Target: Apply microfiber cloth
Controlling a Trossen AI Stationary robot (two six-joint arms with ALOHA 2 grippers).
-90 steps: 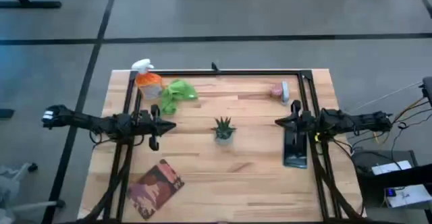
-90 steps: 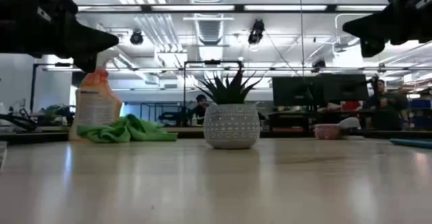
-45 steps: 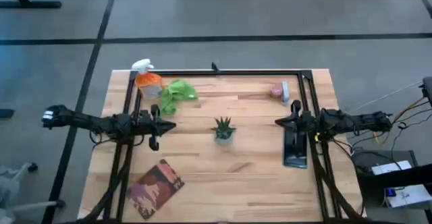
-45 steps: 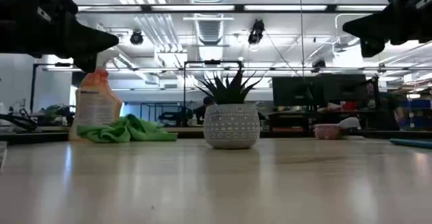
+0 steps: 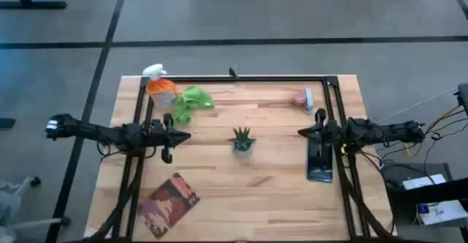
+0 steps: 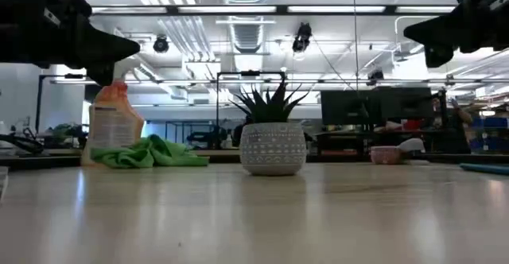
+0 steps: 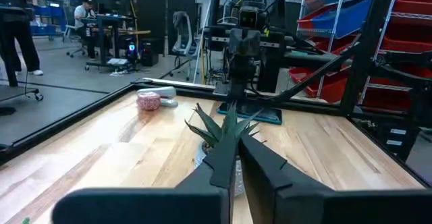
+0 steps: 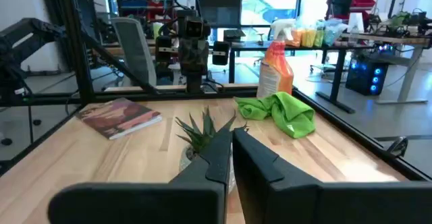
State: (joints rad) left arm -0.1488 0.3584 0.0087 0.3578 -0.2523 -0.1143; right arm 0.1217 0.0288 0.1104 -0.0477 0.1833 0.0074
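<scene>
While both arms hang above the table [image 5: 241,192], nothing is being held. On that table, at about 11 o'clock, lies the microfiber cloth [image 5: 191,102], touching the orange spray bottle [image 5: 160,88]. It looks soft, light and floppy, so pinching a raised fold should work best. The left gripper [image 5: 176,135] has its fingers pressed together, and so does the right gripper [image 5: 307,132]

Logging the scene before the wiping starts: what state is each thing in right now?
microfiber cloth: crumpled in a heap on the table, beside the spray bottle, not held.
orange spray bottle: upright.
potted plant: upright, mid-table.
book: lying flat, closed.
tablet: lying flat.
left gripper: shut, raised, empty.
right gripper: shut, raised, empty.
</scene>
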